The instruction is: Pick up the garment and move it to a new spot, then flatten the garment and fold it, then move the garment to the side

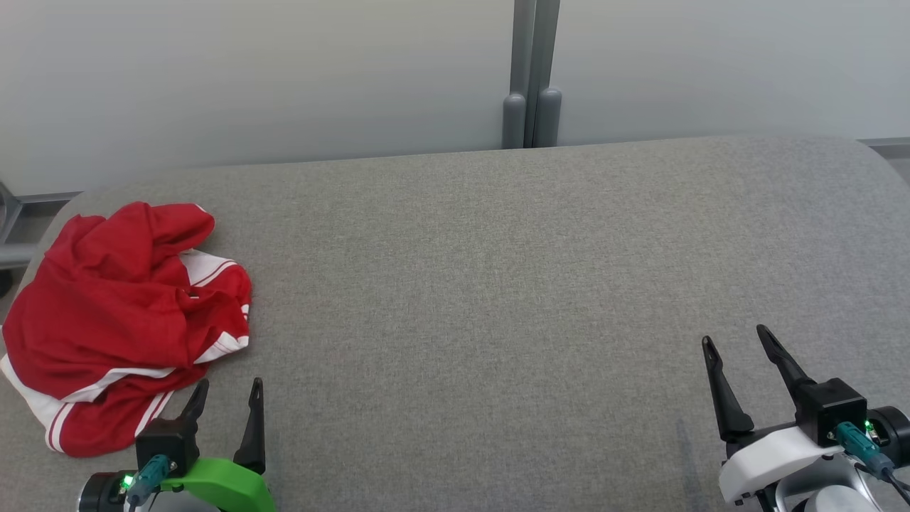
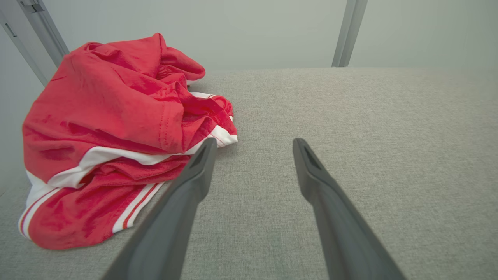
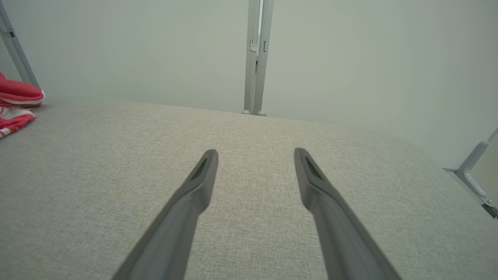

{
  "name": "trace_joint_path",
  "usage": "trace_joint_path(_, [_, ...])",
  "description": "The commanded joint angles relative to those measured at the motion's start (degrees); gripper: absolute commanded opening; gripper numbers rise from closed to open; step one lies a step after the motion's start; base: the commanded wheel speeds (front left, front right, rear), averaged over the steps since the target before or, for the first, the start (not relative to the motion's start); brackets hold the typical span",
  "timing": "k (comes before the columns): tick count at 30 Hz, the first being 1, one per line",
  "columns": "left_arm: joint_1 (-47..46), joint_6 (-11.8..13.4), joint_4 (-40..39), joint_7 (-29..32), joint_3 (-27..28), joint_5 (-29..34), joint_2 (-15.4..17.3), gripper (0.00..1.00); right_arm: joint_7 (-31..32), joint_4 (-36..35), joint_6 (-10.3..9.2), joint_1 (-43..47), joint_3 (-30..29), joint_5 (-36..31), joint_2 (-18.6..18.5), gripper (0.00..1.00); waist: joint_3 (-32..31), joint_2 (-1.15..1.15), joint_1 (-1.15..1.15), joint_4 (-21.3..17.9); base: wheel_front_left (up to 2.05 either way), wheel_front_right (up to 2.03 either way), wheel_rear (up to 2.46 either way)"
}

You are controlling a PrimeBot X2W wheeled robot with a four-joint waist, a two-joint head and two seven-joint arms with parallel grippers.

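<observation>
Overhead, a crumpled red jersey with white stripes lies at the left end of the grey fabric tabletop. The left gripper hovers at the tabletop's near edge just beside the jersey, fingers spread and empty. The right gripper, equally spread and empty, is over the tabletop's right end.

From the left wrist, the jersey bunches on the tabletop against one finger; contact unclear.

From the right wrist, parted fingers point across the tabletop, with the jersey at its far-left end.
</observation>
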Motion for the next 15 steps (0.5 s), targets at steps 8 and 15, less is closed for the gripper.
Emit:
trace_joint_path(8, [-1.08, -0.38, 0.94, -1.13, 0.32, 3.64, 0.02, 1.0, -1.22, 0.23, 0.02, 0.72, -0.2, -3.57, -0.39, 1.0, -0.22, 0.0, 0.0, -0.07, 0.0, 0.0, 0.0])
trace_joint_path(15, [-1.2, -0.54, 1.38, -1.44, 0.66, 4.84, 0.0, 1.0, -1.57, 0.55, 0.02, 0.5, -0.44, -3.77, -0.27, 1.0, -0.18, 0.0, 0.0, -0.18, 0.0, 0.0, 0.0])
